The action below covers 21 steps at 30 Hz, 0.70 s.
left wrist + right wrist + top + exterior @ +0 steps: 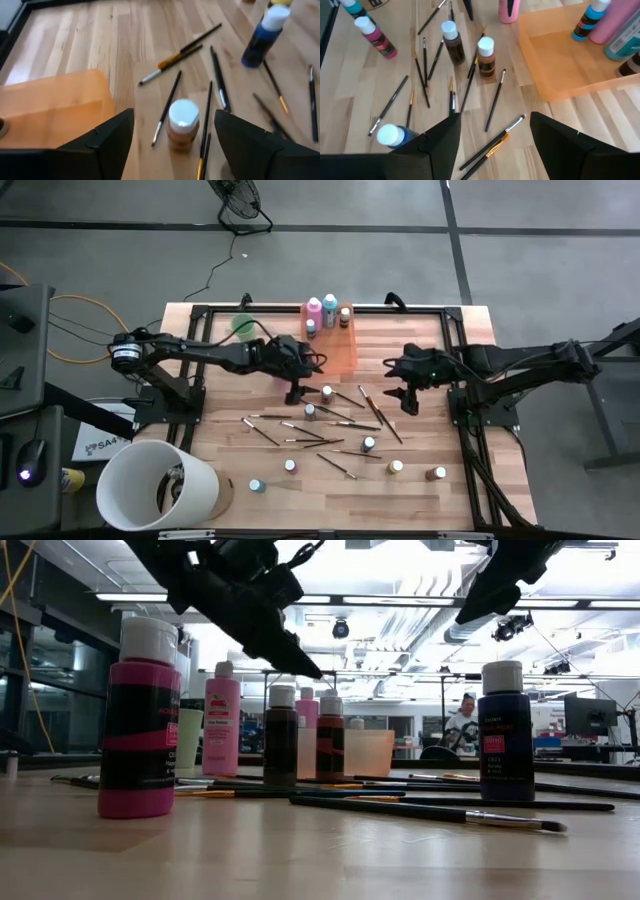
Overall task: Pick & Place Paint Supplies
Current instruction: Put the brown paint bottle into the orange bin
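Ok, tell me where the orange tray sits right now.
In the high view the orange tray sits at the table's far edge, near the middle, just right of the mint-green cup. Pink and teal bottles stand at its far end, and the left gripper hovers beside its near corner.

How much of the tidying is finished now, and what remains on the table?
Done: a few bottles, among them a pink bottle, stand in the orange tray. In hand: nothing; the left hand hangs open beside a brown white-capped bottle, and the right hand waits open above the brushes. Left: the small bottles and all brushes scattered on the table.
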Motion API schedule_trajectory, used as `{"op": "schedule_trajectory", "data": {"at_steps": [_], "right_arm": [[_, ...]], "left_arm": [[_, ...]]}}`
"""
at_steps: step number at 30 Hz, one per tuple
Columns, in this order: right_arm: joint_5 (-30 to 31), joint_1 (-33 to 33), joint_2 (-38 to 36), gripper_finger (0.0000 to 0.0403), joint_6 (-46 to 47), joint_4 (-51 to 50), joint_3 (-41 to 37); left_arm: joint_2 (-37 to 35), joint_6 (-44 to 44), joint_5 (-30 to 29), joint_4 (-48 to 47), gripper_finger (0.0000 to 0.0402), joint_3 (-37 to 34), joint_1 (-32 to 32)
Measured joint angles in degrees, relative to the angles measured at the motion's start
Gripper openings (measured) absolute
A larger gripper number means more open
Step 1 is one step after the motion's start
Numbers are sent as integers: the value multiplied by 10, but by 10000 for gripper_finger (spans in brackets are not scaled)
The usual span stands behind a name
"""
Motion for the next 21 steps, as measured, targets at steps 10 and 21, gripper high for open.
{"op": "schedule_trajectory", "data": {"at_steps": [10,21], "right_arm": [[22,5,0,233,-1,-1,0],[25,5,0,233,-1,-20,0]], "left_arm": [[52,-18,15,-11,263,42,-2],[65,24,37,-113,262,59,-2]]}}
